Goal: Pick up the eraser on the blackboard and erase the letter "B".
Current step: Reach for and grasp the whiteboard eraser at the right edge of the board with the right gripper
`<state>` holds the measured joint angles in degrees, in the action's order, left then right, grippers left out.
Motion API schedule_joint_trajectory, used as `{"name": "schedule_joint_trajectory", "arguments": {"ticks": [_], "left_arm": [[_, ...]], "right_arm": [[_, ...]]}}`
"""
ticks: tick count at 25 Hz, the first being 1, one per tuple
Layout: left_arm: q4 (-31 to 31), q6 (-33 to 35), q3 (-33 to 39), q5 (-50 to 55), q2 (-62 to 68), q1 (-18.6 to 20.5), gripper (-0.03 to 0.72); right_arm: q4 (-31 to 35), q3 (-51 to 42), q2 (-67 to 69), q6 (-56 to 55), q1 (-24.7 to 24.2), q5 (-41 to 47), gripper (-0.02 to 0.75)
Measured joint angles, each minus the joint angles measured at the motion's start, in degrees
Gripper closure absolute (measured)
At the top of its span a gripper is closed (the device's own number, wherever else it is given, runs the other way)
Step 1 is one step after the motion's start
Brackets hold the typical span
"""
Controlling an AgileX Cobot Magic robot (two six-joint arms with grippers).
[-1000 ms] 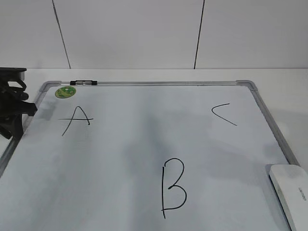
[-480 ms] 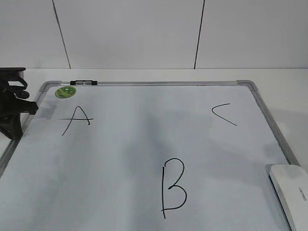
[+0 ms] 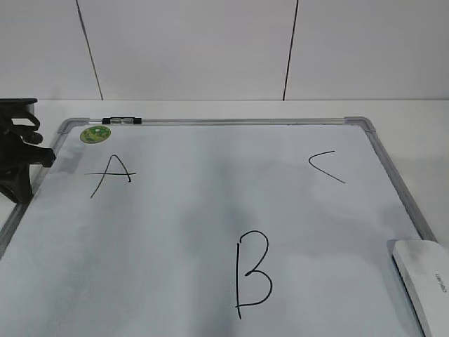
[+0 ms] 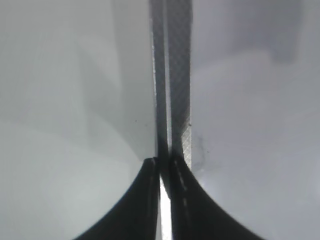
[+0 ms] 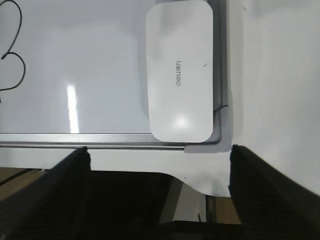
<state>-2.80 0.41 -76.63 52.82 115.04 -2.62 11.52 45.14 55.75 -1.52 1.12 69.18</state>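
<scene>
A whiteboard [image 3: 210, 203] with a metal frame lies flat on the table. The letters A [image 3: 111, 174], C [image 3: 325, 167] and B [image 3: 254, 274] are drawn on it in black. A white eraser [image 3: 424, 281] lies at the board's near right corner; it also shows in the right wrist view [image 5: 179, 70]. My right gripper [image 5: 159, 155] is open and empty, hovering just off the board's corner near the eraser. My left gripper [image 4: 164, 162] is shut and empty over the board's left frame edge [image 4: 172, 75]; its arm [image 3: 17, 161] shows at the far left.
A green round magnet [image 3: 95, 134] and a black marker [image 3: 122, 121] sit at the board's far left corner. A white wall stands behind the table. The table's front edge [image 5: 150, 172] lies close below the board.
The left arm stayed in place at the board's left edge. The eraser and board have not moved.
</scene>
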Motion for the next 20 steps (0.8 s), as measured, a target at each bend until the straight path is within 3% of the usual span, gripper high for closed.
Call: {"name": "schedule_joint_trajectory", "arguments": {"ticks": [20], "left_arm": [[0.0, 0.0, 0.0, 0.1, 0.0, 0.0, 0.668]], "right_arm": [[0.6, 0.1, 24.5, 3.8, 0.1, -10.7, 0.070]]}}
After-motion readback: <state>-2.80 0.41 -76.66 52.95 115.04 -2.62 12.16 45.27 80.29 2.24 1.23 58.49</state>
